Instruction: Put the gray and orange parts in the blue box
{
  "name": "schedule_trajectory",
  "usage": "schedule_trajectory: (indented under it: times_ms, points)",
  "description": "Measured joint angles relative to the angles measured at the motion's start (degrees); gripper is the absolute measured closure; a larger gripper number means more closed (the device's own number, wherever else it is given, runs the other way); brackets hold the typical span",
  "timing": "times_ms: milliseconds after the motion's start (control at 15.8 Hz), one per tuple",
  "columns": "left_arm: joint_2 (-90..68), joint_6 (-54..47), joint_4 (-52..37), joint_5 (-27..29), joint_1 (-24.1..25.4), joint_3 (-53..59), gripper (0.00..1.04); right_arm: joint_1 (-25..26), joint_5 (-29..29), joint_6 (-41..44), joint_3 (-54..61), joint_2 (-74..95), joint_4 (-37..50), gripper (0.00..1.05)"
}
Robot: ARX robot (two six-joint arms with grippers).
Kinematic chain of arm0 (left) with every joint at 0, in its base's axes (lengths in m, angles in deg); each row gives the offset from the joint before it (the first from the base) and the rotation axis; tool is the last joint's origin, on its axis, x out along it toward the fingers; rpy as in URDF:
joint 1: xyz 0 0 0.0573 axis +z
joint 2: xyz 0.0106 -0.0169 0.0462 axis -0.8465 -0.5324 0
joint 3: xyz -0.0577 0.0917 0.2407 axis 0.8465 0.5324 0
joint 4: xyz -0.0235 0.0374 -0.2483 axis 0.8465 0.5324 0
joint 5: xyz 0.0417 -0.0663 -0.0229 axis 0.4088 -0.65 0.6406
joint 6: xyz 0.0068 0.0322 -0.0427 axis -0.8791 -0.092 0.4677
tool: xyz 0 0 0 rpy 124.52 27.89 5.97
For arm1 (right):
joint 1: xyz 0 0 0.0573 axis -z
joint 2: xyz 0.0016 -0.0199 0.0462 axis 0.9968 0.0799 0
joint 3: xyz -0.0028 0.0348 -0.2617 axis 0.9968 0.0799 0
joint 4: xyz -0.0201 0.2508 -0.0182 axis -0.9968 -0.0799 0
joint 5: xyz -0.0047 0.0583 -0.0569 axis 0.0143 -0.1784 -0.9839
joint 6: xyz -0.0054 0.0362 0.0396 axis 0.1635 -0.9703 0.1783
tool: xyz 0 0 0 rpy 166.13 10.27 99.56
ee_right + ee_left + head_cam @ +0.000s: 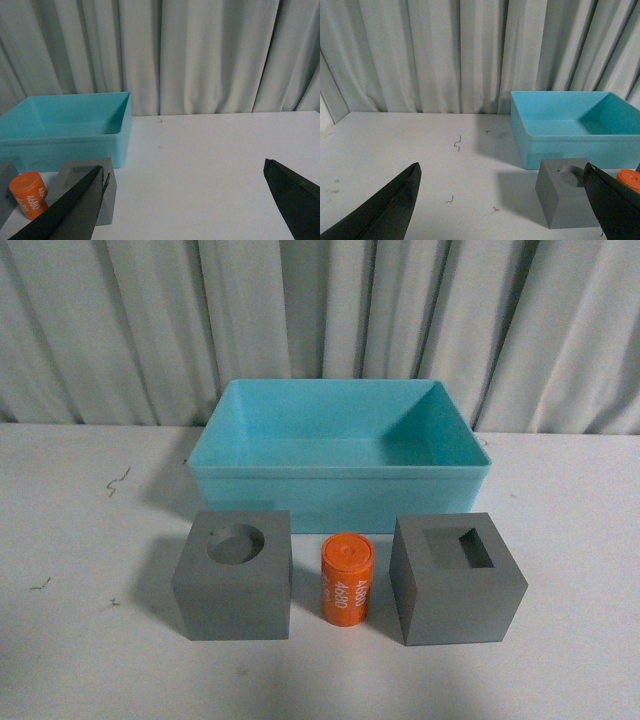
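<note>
In the front view the blue box (338, 485) stands empty at the back of the white table. In front of it sit a gray cube with a round recess (233, 575), an upright orange cylinder (346, 577) with white lettering, and a gray cube with a square recess (457, 578). Neither arm shows in this view. My left gripper (502, 197) is open above bare table, left of the round-recess cube (567, 197) and the box (575, 127). My right gripper (182, 200) is open, to the right of the square-recess cube (85, 192), the orange cylinder (29, 195) and the box (65, 132).
A pale pleated curtain (320, 310) hangs behind the table. Small dark scuff marks (118, 480) dot the tabletop on the left side. White table surface (215, 160) stretches to the right of the box.
</note>
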Motion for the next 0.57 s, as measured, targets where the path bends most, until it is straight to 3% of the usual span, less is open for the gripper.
schedule_trajectory:
  times_ms: [571]
  points:
    - [0.0, 0.0, 0.0, 0.0, 0.0, 0.0, 0.07, 0.0, 0.0, 0.0, 0.0, 0.0, 0.0, 0.06]
